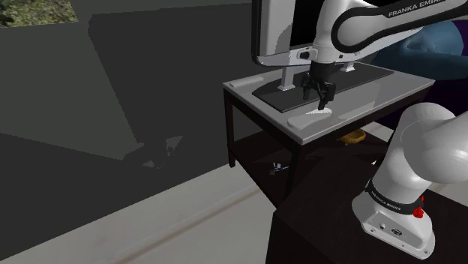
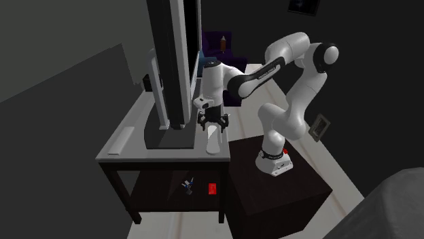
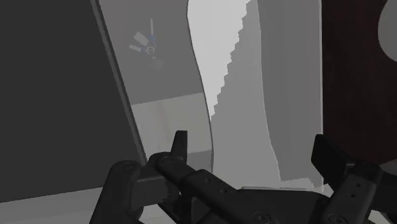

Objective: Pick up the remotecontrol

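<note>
The remote control [image 1: 313, 117] is a long white bar lying on the grey table top [image 1: 390, 84], near its edge and just in front of the TV's dark base. It shows too in the second exterior view [image 2: 213, 142]. My black gripper [image 1: 321, 100] points straight down, just above the remote's end nearest the TV base [image 2: 214, 126]. In the wrist view the remote [image 3: 242, 121] runs between the two fingers [image 3: 180, 147], which stand apart on either side without touching it. The gripper [image 3: 254, 156] is open and holds nothing.
A large TV [image 2: 173, 47] on a dark flat base [image 2: 168, 138] fills the table's middle, close beside the gripper. A slim white bar [image 2: 122, 141] lies at the far side. Below the table are a small blue-white object [image 2: 187, 183], a red item [image 2: 212, 189] and a yellow thing [image 1: 352, 137].
</note>
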You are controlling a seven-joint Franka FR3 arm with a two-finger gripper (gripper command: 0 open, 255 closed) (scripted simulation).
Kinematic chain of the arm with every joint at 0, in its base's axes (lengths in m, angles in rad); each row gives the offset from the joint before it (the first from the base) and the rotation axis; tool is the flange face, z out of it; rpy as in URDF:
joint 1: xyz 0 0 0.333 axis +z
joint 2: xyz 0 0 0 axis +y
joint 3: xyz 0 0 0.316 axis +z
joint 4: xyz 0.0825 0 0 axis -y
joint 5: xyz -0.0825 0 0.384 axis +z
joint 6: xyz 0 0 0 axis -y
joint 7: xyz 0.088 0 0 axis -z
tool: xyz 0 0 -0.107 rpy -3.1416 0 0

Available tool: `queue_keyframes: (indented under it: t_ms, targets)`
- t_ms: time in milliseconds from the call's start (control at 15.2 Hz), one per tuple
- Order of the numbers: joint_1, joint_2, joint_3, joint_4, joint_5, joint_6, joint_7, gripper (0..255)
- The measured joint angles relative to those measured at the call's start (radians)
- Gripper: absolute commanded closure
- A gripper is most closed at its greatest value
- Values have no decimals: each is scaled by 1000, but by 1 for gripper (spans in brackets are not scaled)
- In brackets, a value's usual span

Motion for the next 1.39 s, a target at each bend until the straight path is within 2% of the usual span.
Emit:
queue_keyframes:
  t_ms: [66,198,594,660,1386]
  targets:
    - [13,9,-29,-16,-25,21,-74,0]
    - [23,24,-57,-38,-49,55,-135,0]
    - [30,70,-90,-91,-71,152,-152,0]
    - [30,75,-93,-94,-72,160,-153,255]
    - [29,72,-92,-93,-72,157,-153,255]
